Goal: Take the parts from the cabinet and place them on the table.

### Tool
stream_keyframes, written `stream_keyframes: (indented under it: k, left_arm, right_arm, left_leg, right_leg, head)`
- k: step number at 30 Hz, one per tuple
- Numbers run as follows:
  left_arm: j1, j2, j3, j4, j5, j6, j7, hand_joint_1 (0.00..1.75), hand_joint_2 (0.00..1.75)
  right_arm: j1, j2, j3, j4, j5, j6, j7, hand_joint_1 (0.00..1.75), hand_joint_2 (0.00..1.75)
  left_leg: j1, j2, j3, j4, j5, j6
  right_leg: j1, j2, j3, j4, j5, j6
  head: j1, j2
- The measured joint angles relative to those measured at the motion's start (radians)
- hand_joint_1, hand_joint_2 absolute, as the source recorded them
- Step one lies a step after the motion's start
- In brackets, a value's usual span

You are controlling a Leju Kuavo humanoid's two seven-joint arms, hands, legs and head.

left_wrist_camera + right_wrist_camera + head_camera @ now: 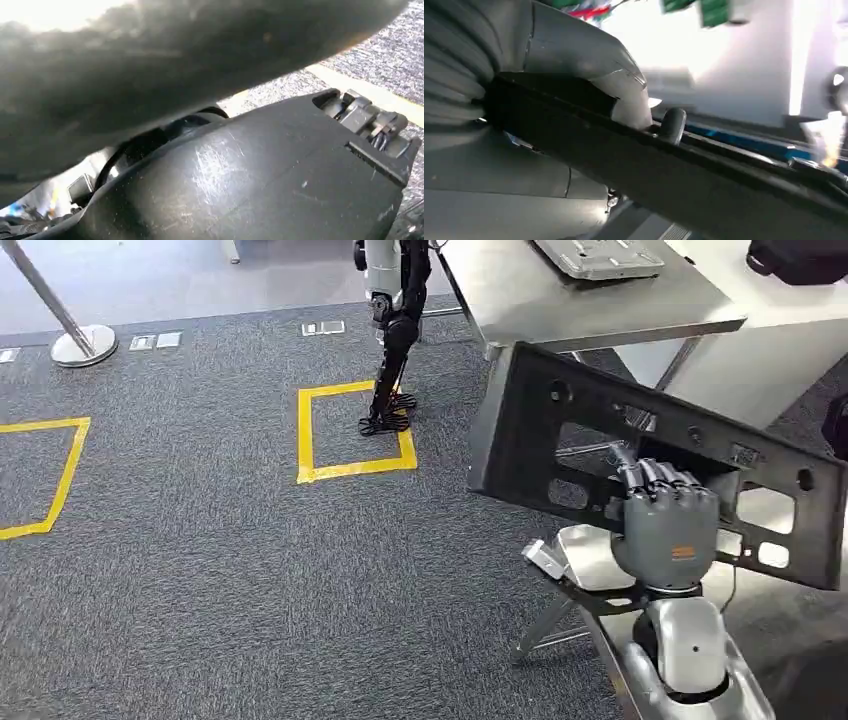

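Note:
A large flat black panel (560, 420) with several cut-outs hangs tilted above the carpet, just in front of the steel table (540, 310). My right hand (668, 525) grips it from below near its middle, fingers curled over the edge of a cut-out. In the right wrist view the grey hand (574, 60) wraps around the panel's dark edge (724, 185). A grey flat part (598, 255) lies on the table top. The left wrist view shows carpet and a dark blurred mass close to the lens, and I cannot make out my left hand's fingers there.
A silver metal frame (575, 565) stands under my right hand. A silver and black jointed limb (390, 340) stands in a yellow taped square (304, 435) on the carpet. A stanchion base (82, 343) is at the far left, and white furniture (760, 350) is behind the table.

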Motion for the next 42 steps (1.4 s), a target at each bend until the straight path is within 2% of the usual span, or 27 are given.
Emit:
stream_keyframes:
  k: [4,5,7,9,10,11,13,14,15,16,19,20,21,22,24,26,27,29,30,31,34,35,36,37,38,40,42]
  left_arm:
    - [0.001,0.002,0.003,0.000,-0.008,-0.004,0.005,0.00,0.00]
    - [0.001,0.002,0.003,0.000,-0.011,-0.007,0.006,0.00,0.00]
    - [0.002,0.003,0.003,0.000,-0.014,-0.009,0.009,0.00,0.00]
    - [0.003,0.004,0.005,0.000,-0.015,-0.011,0.010,0.00,0.00]
    - [0.003,0.005,0.006,0.000,-0.016,-0.012,0.010,0.00,0.00]
    - [0.004,0.006,0.007,0.000,-0.016,-0.012,0.011,0.00,0.00]
    - [0.004,0.006,0.009,0.000,-0.016,-0.012,0.012,0.00,0.00]
    - [0.004,0.006,0.010,0.000,-0.017,-0.013,0.013,0.00,0.00]
    - [0.005,0.006,0.011,0.000,-0.018,-0.013,0.014,0.00,0.00]
    - [0.006,0.006,0.013,0.001,-0.018,-0.013,0.014,0.00,0.00]
    - [0.005,0.006,0.015,0.001,-0.018,-0.013,0.015,0.00,0.00]
    - [0.005,0.006,0.015,0.001,-0.018,-0.013,0.015,0.00,0.00]
    - [0.006,0.006,0.016,0.001,-0.017,-0.012,0.015,0.00,0.00]
    - [0.007,0.006,0.017,0.001,-0.016,-0.011,0.015,0.00,0.00]
    - [0.008,0.006,0.019,0.001,-0.013,-0.011,0.015,0.00,0.00]
    - [0.008,0.006,0.023,0.001,-0.012,-0.011,0.015,0.00,0.00]
    - [0.008,0.006,0.024,0.001,-0.012,-0.011,0.015,0.00,0.00]
    - [0.008,0.006,0.026,0.001,-0.012,-0.011,0.015,0.00,0.00]
    - [0.007,0.006,0.027,0.001,-0.012,-0.011,0.015,0.00,0.00]
    - [0.009,0.006,0.029,0.000,-0.012,-0.010,0.013,0.00,0.00]
    - [0.009,0.010,0.032,0.000,-0.007,-0.011,-0.024,0.00,0.00]
    - [0.008,0.011,0.032,0.000,-0.005,-0.010,-0.031,0.00,0.00]
    - [0.009,0.015,0.032,0.001,-0.004,-0.010,-0.036,0.00,0.00]
    - [0.010,0.016,0.033,0.002,-0.002,-0.010,-0.040,0.00,0.00]
    - [0.012,0.017,0.034,0.002,-0.002,-0.010,-0.041,0.00,0.00]
    - [0.015,0.023,0.040,0.005,-0.001,-0.010,-0.042,0.00,0.00]
    - [0.016,0.026,0.042,0.008,0.000,-0.010,-0.042,0.00,0.00]
  right_arm:
    - [0.087,-0.014,-0.173,-0.044,-0.003,-0.008,-0.123,1.75,1.75]
    - [0.106,-0.013,-0.208,-0.056,-0.003,-0.009,-0.135,1.75,1.75]
    - [0.136,-0.010,-0.263,-0.075,-0.006,-0.019,-0.142,1.75,1.75]
    - [0.174,-0.005,-0.309,-0.089,-0.021,-0.026,-0.149,1.75,1.75]
    - [0.191,-0.003,-0.326,-0.094,-0.027,-0.027,-0.154,1.75,1.75]
    - [0.207,0.000,-0.347,-0.100,-0.037,-0.028,-0.159,1.75,1.75]
    - [0.232,0.007,-0.392,-0.115,-0.053,-0.031,-0.171,1.75,1.75]
    - [0.241,0.009,-0.408,-0.123,-0.059,-0.034,-0.175,1.75,1.75]
    - [0.252,0.012,-0.423,-0.131,-0.063,-0.037,-0.179,1.75,1.75]
    - [0.258,0.013,-0.438,-0.140,-0.069,-0.038,-0.180,1.75,1.75]
    - [0.304,0.024,-0.483,-0.169,-0.088,-0.039,-0.198,1.75,1.75]
    - [0.323,0.029,-0.498,-0.179,-0.097,-0.039,-0.209,1.75,1.75]
    - [0.344,0.038,-0.519,-0.193,-0.109,-0.039,-0.226,1.75,1.75]
    - [0.350,0.045,-0.534,-0.201,-0.118,-0.039,-0.239,1.75,1.75]
    - [0.365,0.062,-0.564,-0.215,-0.133,-0.039,-0.256,1.75,1.75]
    - [0.387,0.076,-0.588,-0.220,-0.138,-0.039,-0.263,1.75,1.75]
    - [0.393,0.081,-0.594,-0.222,-0.140,-0.039,-0.265,1.75,1.75]
    - [0.396,0.090,-0.609,-0.231,-0.145,-0.034,-0.283,1.75,1.75]
    - [0.396,0.098,-0.619,-0.235,-0.151,-0.022,-0.299,1.75,1.75]
    - [0.393,0.104,-0.628,-0.237,-0.157,-0.009,-0.313,1.75,1.75]
    - [0.403,0.131,-0.639,-0.239,-0.163,0.019,-0.329,1.75,1.75]
    - [0.403,0.137,-0.639,-0.239,-0.161,0.025,-0.328,1.75,1.75]
    - [0.404,0.143,-0.637,-0.238,-0.154,0.034,-0.319,1.75,1.75]
    - [0.396,0.145,-0.632,-0.235,-0.147,0.045,-0.311,1.75,1.75]
    - [0.391,0.150,-0.626,-0.231,-0.143,0.050,-0.303,1.75,1.75]
    - [0.390,0.158,-0.614,-0.224,-0.140,0.055,-0.298,1.75,1.75]
    - [0.389,0.165,-0.607,-0.216,-0.140,0.057,-0.297,1.75,1.75]
  left_leg:
    - [0.001,0.037,0.010,-0.003,-0.012,-0.015]
    - [0.007,0.023,0.008,0.006,-0.022,-0.024]
    - [0.011,-0.051,-0.037,0.123,-0.097,-0.027]
    - [0.011,-0.067,-0.119,0.290,-0.169,-0.030]
    - [0.012,-0.067,-0.142,0.329,-0.173,-0.029]
    - [0.013,-0.068,-0.142,0.320,-0.155,-0.028]
    - [0.018,-0.077,-0.082,0.185,-0.067,-0.026]
    - [0.023,-0.103,-0.043,0.105,-0.026,-0.025]
    - [0.031,-0.173,-0.016,0.045,-0.009,-0.026]
    - [0.033,-0.179,-0.014,0.025,-0.016,-0.027]
    - [0.010,-0.139,-0.010,0.027,-0.013,-0.006]
    - [0.019,-0.125,-0.004,0.017,-0.005,0.005]
    - [0.016,-0.113,-0.002,0.015,-0.004,0.009]
    - [0.015,-0.099,-0.003,0.015,-0.003,0.018]
    - [0.010,-0.066,-0.008,0.015,-0.004,0.019]
    - [0.010,-0.036,-0.010,0.015,-0.005,0.020]
    - [0.010,-0.021,-0.010,0.015,-0.006,0.019]
    - [0.010,0.007,-0.009,0.016,-0.009,0.014]
    - [0.003,0.019,-0.002,0.017,-0.012,0.010]
    - [-0.004,0.029,0.001,0.018,-0.024,0.000]
    - [0.001,0.069,0.024,0.010,-0.030,-0.016]
    - [0.001,0.079,0.030,0.010,-0.037,-0.026]
    - [0.008,0.015,0.025,0.033,-0.052,-0.034]
    - [0.011,-0.032,0.005,0.084,-0.088,-0.035]
    - [0.012,-0.057,-0.031,0.161,-0.132,-0.036]
    - [0.013,-0.071,-0.111,0.316,-0.192,-0.039]
    - [0.014,-0.071,-0.119,0.304,-0.151,-0.040]
  right_leg:
    - [0.002,0.049,0.002,-0.006,0.006,-0.020]
    - [-0.015,0.062,0.007,-0.010,0.009,-0.028]
    - [-0.014,0.083,0.008,-0.009,0.007,-0.040]
    - [-0.012,0.107,0.009,-0.009,0.006,-0.045]
    - [-0.011,0.121,0.009,-0.009,0.006,-0.045]
    - [-0.011,0.136,0.010,-0.008,0.006,-0.045]
    - [-0.013,0.170,0.012,-0.006,0.006,-0.044]
    - [-0.015,0.185,0.012,-0.004,0.006,-0.043]
    - [-0.016,0.197,0.008,0.000,0.005,-0.037]
    - [-0.006,0.209,0.002,0.013,0.001,-0.030]
    - [-0.021,0.246,-0.012,-0.001,0.011,-0.005]
    - [-0.025,0.236,-0.021,0.008,0.009,-0.004]
    - [-0.016,0.166,-0.035,0.040,-0.010,-0.009]
    - [-0.013,0.130,-0.065,0.099,-0.043,-0.014]
    - [-0.013,0.108,-0.145,0.262,-0.110,-0.020]
    - [-0.014,0.103,-0.173,0.326,-0.125,-0.008]
    - [-0.014,0.099,-0.147,0.281,-0.107,0.002]
    - [-0.014,0.067,-0.037,0.095,-0.055,0.020]
    - [-0.011,-0.003,0.018,0.012,-0.044,0.018]
    - [-0.009,-0.033,0.030,0.007,-0.031,0.014]
    - [0.000,0.016,0.014,0.010,-0.022,-0.013]
    - [-0.005,0.035,0.031,0.003,-0.017,-0.022]
    - [-0.020,0.049,0.031,-0.001,-0.013,-0.027]
    - [-0.020,0.060,0.031,-0.001,-0.010,-0.035]
    - [-0.020,0.073,0.030,-0.001,-0.010,-0.043]
    - [-0.017,0.105,0.029,0.000,-0.010,-0.043]
    - [-0.017,0.136,0.031,0.001,-0.011,-0.043]
  head:
    - [0.000,0.000]
    - [-0.001,0.000]
    - [-0.004,0.000]
    - [-0.005,0.000]
    - [-0.005,0.000]
    - [-0.005,0.000]
    - [-0.005,0.000]
    - [-0.005,0.000]
    - [-0.005,0.000]
    - [-0.001,0.000]
    - [0.000,0.000]
    - [-0.002,0.000]
    - [0.005,0.000]
    - [0.010,0.000]
    - [0.008,0.000]
    - [0.010,0.000]
    - [0.011,0.000]
    - [0.010,0.000]
    - [0.012,0.000]
    - [0.013,0.000]
    - [0.005,0.000]
    - [0.004,0.000]
    - [0.001,0.000]
    - [0.000,0.000]
    - [0.000,0.000]
    - [0.000,0.000]
    - [-0.001,0.000]
